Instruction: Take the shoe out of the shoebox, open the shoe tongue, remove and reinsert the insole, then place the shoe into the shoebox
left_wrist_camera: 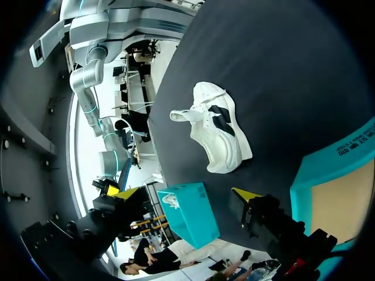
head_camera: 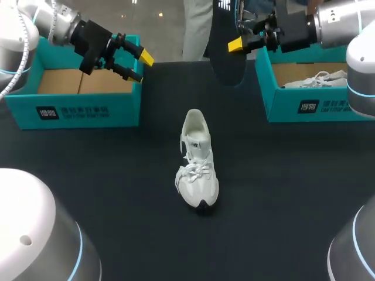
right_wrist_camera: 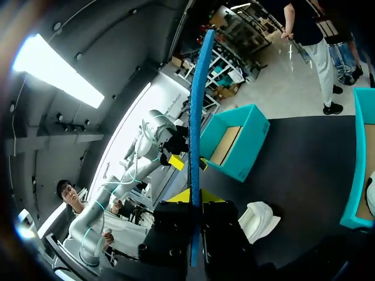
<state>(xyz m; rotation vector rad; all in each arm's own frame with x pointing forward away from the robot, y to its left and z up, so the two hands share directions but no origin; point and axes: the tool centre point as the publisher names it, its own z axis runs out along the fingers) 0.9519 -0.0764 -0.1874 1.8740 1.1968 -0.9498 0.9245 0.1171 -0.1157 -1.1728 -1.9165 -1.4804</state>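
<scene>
1. The white shoe (head_camera: 198,167) is being shown upright in the middle of the black table (head_camera: 281,193), toe toward the robot. It is well apart from both boxes and is being touched by neither gripper.
2. The insole (head_camera: 227,58) is being clamped between the fingers of the right gripper (head_camera: 241,36). It is hanging down over the table's far edge, just beside the right shoebox (head_camera: 304,106) (in the right wrist view it is being seen edge-on, as a blue strip running between the yellow tips).
3. The left gripper (head_camera: 142,67) is being held with its jaws apart and nothing between them, above the right wall of the left shoebox (head_camera: 76,108), toward its far end. Only the cardboard floor of that box is being shown.
4. A second white shoe (head_camera: 319,79) is being held in the right shoebox, lying against its floor.
5. The far table edge behind the hanging insole is being partly hidden by it, and the right arm is being carried over the right shoebox's far wall.
</scene>
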